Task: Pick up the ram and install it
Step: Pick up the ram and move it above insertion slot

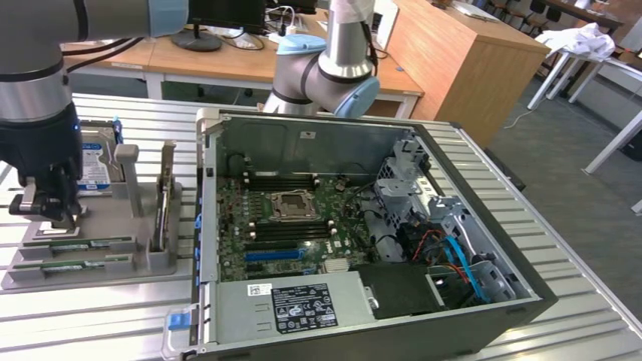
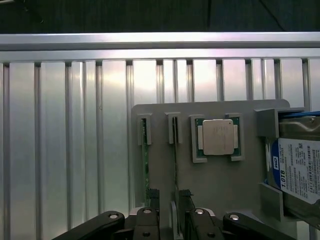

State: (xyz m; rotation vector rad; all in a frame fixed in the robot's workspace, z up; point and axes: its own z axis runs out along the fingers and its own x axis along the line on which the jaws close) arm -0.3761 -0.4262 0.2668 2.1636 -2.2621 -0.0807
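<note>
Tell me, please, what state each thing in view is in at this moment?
Tool: open, holding nothing, over the fixture.
Ram: on edge in its fixture slot, ungripped.
Second ram: on edge in the neighbouring slot.
Processor: flat in its fixture pocket.
Hard drive: docked in the fixture.
Computer case: lying on its side, open, motherboard exposed.

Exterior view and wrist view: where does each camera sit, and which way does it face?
Exterior view: off the arm, raised, looking down across the open computer case and grey holder; the arm and its tool show at this view's left.
Wrist view: on the wrist, looking straight down on the holder; the open tool hangs over a ram stick.
Shared: the holder, the ram stick, the hard drive.
</note>
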